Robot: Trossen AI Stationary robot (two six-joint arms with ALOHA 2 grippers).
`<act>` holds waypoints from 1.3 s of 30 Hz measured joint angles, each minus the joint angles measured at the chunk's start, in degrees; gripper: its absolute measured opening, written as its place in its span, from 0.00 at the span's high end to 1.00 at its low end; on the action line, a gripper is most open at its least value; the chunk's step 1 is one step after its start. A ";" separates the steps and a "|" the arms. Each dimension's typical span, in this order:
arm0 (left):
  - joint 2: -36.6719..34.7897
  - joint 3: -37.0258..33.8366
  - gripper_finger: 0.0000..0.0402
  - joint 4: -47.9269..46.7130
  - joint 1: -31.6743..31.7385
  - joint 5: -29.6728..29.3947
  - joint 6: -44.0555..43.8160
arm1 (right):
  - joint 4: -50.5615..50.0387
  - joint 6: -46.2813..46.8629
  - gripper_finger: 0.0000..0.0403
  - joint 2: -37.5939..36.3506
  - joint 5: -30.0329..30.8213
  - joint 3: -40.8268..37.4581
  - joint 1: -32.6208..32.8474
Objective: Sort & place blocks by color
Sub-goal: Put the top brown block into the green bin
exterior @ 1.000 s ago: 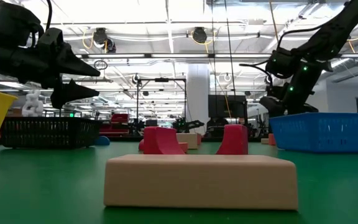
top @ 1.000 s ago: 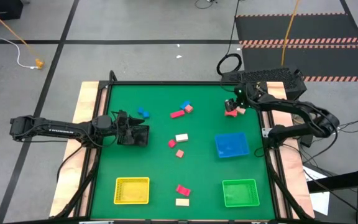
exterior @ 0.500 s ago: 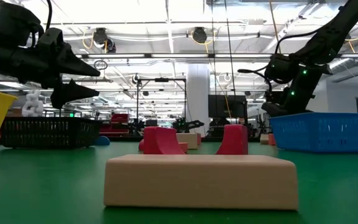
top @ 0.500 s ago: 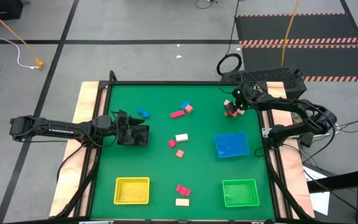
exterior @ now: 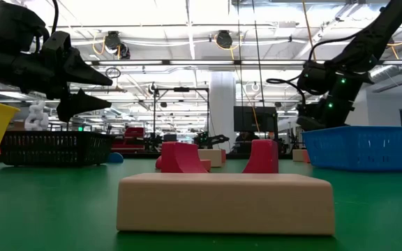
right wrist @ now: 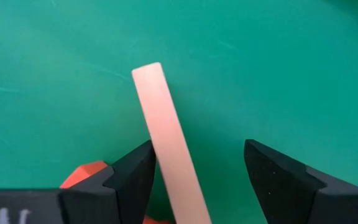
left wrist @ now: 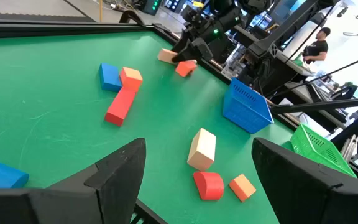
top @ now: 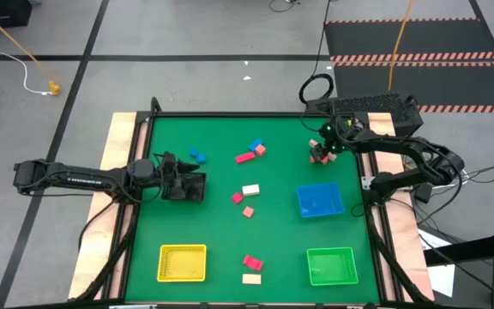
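— Two arms at the table; where are they?
— The right gripper (top: 320, 153) is low over the far right of the green mat (top: 281, 240), beyond the blue tray (top: 320, 200). Its fingers (right wrist: 129, 177) stand apart around a cream bar (right wrist: 169, 143), one finger touching it, the other clear; a red block (right wrist: 86, 174) lies just beside. Nothing is lifted.
— And the left?
— The left gripper (top: 183, 182) hovers over the black tray (top: 189, 188) at the left edge, fingers (left wrist: 114, 171) wide and holding nothing.
— Other blocks?
— A blue block (top: 197, 155) lies near the black tray. A blue, a salmon and a red bar (top: 245, 157) cluster at far centre. A cream block (top: 250, 190) sits mid-mat with a red one (top: 237, 198) and a salmon one (top: 248, 211) nearer. A red block (top: 252, 262) and cream bar (top: 251, 278) lie between the yellow tray (top: 183, 263) and green tray (top: 330, 266).
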 joint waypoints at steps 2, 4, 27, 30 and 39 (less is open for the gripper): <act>0.01 0.00 0.27 0.01 0.00 0.00 0.00 | 0.11 0.83 0.42 -0.01 0.00 -0.65 0.00; -0.02 0.01 0.27 0.02 0.00 0.00 0.00 | 0.29 1.24 0.43 -0.03 0.02 -1.72 0.00; 0.00 0.00 0.27 0.01 0.00 0.00 0.00 | 5.90 7.11 0.90 -6.57 -0.94 -5.76 0.09; 0.01 0.01 0.27 0.01 0.00 0.00 0.00 | 6.19 7.11 0.90 -9.65 -1.45 -5.76 0.04; 0.01 0.01 0.27 0.01 0.00 0.00 0.00 | 9.97 15.50 0.90 -19.38 -12.31 -5.69 6.15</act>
